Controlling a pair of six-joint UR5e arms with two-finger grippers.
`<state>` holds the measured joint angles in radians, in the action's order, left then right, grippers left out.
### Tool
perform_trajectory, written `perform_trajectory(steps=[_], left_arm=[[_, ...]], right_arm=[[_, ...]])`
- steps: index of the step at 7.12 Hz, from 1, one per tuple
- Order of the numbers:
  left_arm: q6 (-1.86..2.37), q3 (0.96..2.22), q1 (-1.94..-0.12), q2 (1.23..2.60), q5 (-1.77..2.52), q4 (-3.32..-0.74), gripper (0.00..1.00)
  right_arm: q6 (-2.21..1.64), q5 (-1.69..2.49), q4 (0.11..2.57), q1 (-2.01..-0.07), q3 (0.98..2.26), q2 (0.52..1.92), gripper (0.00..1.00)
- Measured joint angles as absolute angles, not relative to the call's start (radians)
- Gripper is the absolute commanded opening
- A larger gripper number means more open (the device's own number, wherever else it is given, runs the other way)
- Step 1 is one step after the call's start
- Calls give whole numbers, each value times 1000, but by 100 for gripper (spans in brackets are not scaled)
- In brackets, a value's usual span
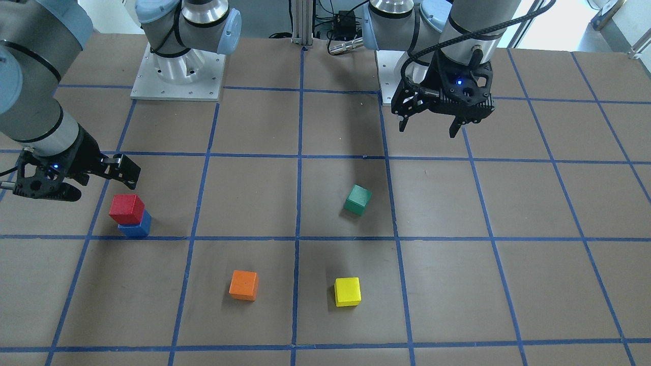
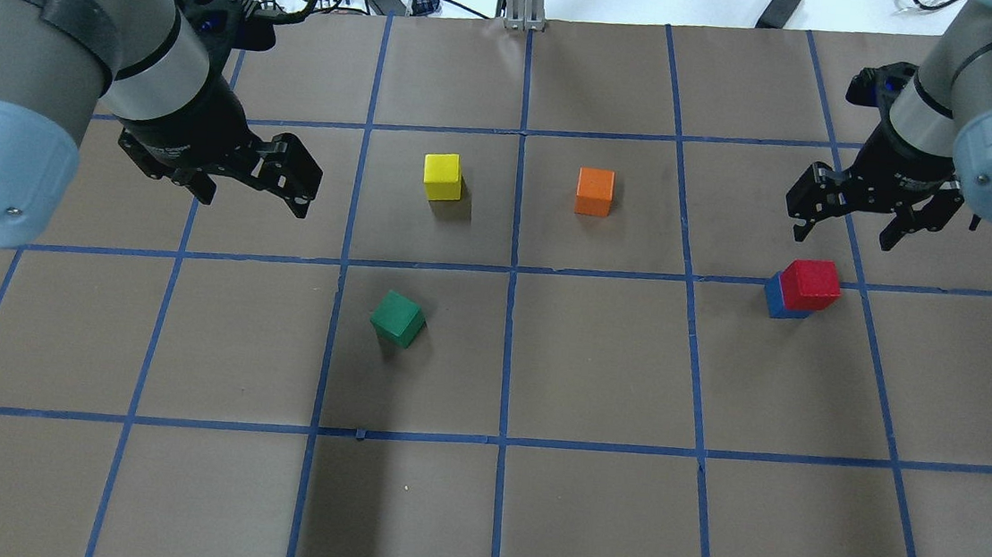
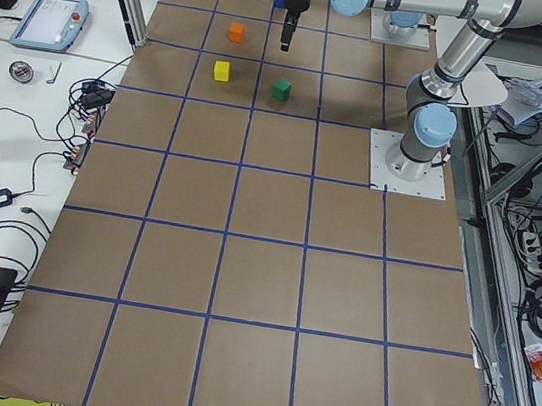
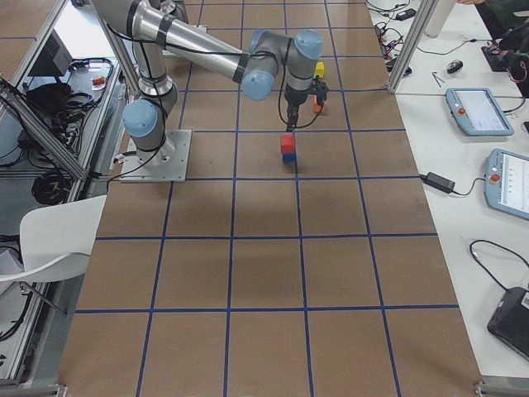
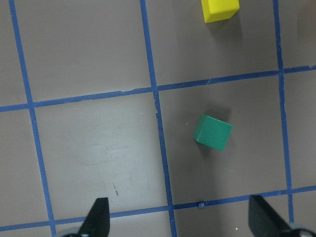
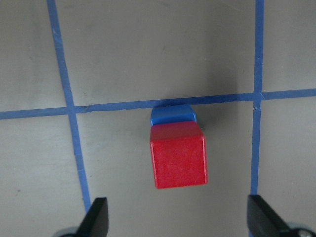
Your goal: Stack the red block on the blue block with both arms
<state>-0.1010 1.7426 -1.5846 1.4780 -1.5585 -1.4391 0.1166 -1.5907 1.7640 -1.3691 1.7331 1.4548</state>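
Observation:
The red block (image 1: 126, 208) sits on top of the blue block (image 1: 137, 229), slightly offset; the stack also shows in the overhead view, red (image 2: 811, 285) over blue (image 2: 774, 298). My right gripper (image 2: 843, 230) is open and empty, raised above the stack and not touching it. In the right wrist view the red block (image 6: 178, 160) lies between the spread fingertips, and the blue block (image 6: 172, 114) peeks out behind it. My left gripper (image 2: 253, 201) is open and empty, held above the table on the other side.
A green block (image 2: 397, 318) lies tilted near the table's middle, below the left gripper in its wrist view (image 5: 212, 132). A yellow block (image 2: 442, 176) and an orange block (image 2: 594, 191) stand apart at the far side. Both arm bases (image 1: 178, 76) are at the robot's edge.

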Motion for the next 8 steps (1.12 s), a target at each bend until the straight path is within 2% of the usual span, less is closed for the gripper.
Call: perform_trajectory(steps=[2, 4, 8], left_arm=[[-101, 1743, -1585, 1478, -1559, -1439, 100], [-101, 1743, -1585, 1479, -1559, -1439, 100], [-95, 1697, -1582, 1510, -1602, -1443, 100]], right_arm=[[4, -1597, 1659, -1469, 1647, 1483, 100], [-31, -1592, 1613, -1544, 1612, 1496, 100], [-35, -1583, 1506, -1547, 1566, 1516, 100]])
